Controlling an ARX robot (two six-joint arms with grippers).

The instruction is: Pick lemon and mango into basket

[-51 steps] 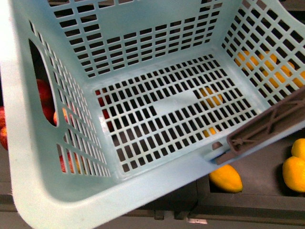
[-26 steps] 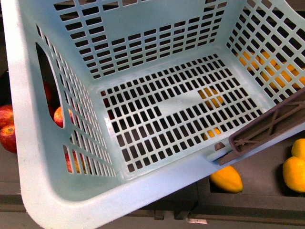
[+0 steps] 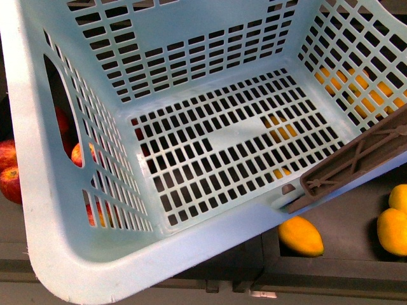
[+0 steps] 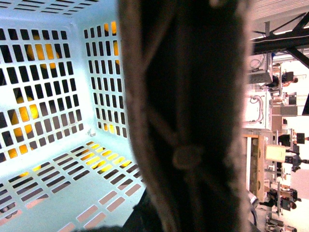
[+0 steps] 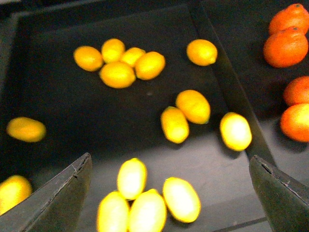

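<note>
At far left, red apples (image 3: 9,170) outside the aqua basket (image 3: 57,210), empty inside, brown handle (image 3: 356,159) across its right rim. Left gripper's jaws: cannot tell, only the handle close before its camera. Rightward, lemons (image 5: 193,106) loose in a black tray (image 5: 58,101) beneath the right gripper (image 5: 169,162), spread wide, holding nothing; oranges (image 5: 287,46) in the neighbouring compartment.
</note>
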